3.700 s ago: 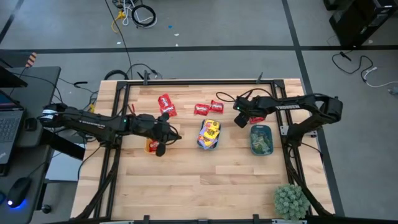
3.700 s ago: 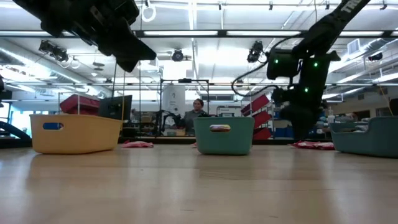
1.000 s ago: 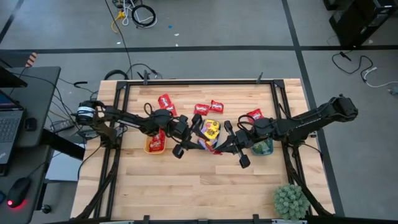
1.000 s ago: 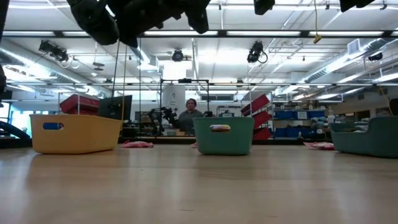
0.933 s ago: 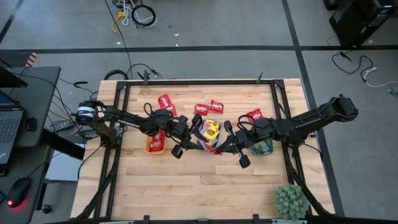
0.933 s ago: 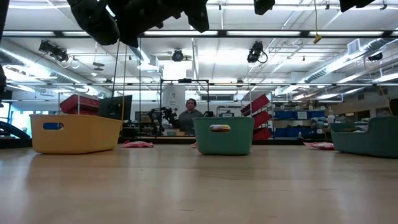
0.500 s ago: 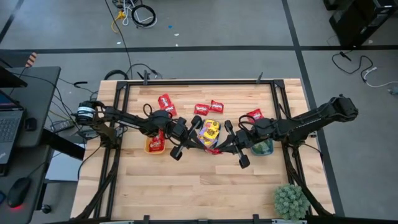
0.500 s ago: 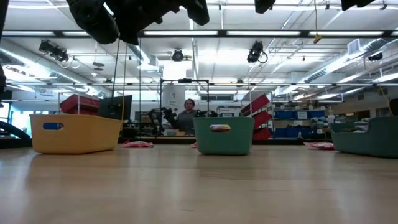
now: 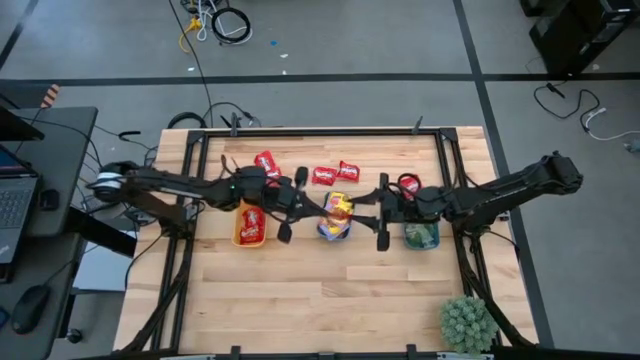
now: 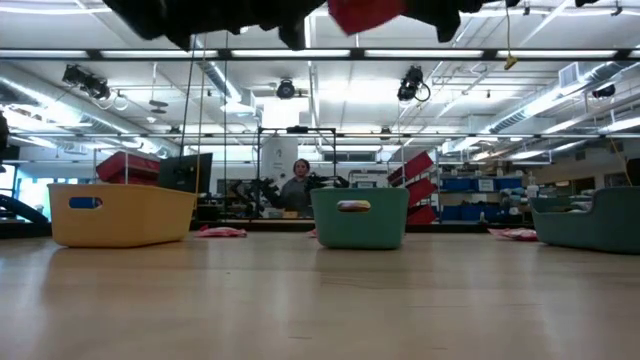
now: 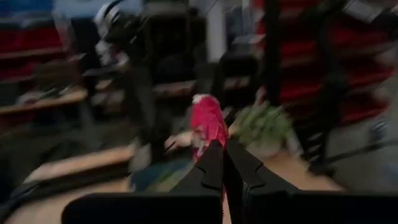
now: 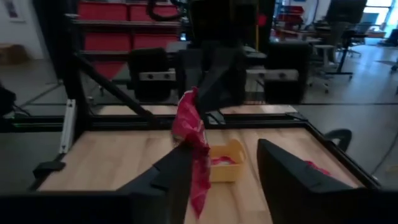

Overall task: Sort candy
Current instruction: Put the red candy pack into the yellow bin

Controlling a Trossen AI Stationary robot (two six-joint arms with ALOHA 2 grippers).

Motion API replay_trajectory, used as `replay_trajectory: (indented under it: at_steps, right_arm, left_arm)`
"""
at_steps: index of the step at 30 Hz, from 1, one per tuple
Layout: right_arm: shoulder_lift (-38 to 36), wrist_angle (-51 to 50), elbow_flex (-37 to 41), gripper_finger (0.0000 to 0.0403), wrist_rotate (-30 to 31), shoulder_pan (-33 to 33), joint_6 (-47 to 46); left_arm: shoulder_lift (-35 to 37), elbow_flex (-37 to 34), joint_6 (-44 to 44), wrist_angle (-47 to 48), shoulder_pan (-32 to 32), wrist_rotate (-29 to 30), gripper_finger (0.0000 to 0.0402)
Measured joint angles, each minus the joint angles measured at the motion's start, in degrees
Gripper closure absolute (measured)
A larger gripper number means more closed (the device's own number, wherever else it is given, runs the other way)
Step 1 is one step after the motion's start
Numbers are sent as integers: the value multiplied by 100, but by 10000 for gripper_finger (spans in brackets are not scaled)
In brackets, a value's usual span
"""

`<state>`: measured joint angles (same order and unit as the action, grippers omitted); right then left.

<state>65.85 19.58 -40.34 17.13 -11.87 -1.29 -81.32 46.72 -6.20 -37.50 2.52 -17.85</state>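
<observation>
Sorting is partly done: the left claw is clamping a red candy packet in mid-air above the worktop centre, the right claw is standing apart beside it, and loose red packets are lying near the far edge

A grey floor with dark seams surrounds the wooden bench. Long ceiling strip lights brighten a workshop with red shelving and a seated person.
</observation>
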Motion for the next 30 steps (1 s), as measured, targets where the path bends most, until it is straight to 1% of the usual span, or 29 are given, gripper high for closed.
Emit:
replay_trajectory:
  at_steps: [2, 8, 10, 14, 17, 23, 25, 27, 30]
  right_arm:
    - [-92, -149, 0, 219, 56, 3, -2]
    - [-215, -296, 0, 182, 94, 1, -1]
    - [-217, -364, 0, 175, 94, 1, -10]
    - [-215, -477, 0, 169, 94, 1, -63]
    - [-215, -510, 0, 172, 94, 1, -66]
    - [-215, -520, 0, 179, 94, 1, -67]
    - [-215, -524, 0, 181, 94, 1, -95]
    - [-215, -527, 0, 181, 94, 1, -154]
    - [-215, -541, 0, 181, 93, 1, -157]
  left_arm:
    - [297, 0, -217, 678, -55, 427, 401]
    - [1013, -2, -543, 2160, -360, 1578, 401]
    - [1209, -2, -557, 2831, -526, 2172, 401]
    - [1514, -4, -290, 4190, -1027, 3683, 401]
    - [1630, -7, 412, 5223, -1427, 4483, 401]
    - [1653, -7, 2373, 7272, -2031, 5573, 401]
    - [1653, -7, 3023, 7918, -2152, 5729, 401]
    - [1653, -7, 3523, 8356, -2248, 5817, 401]
    - [1608, -7, 3972, 8807, -2338, 5849, 401]
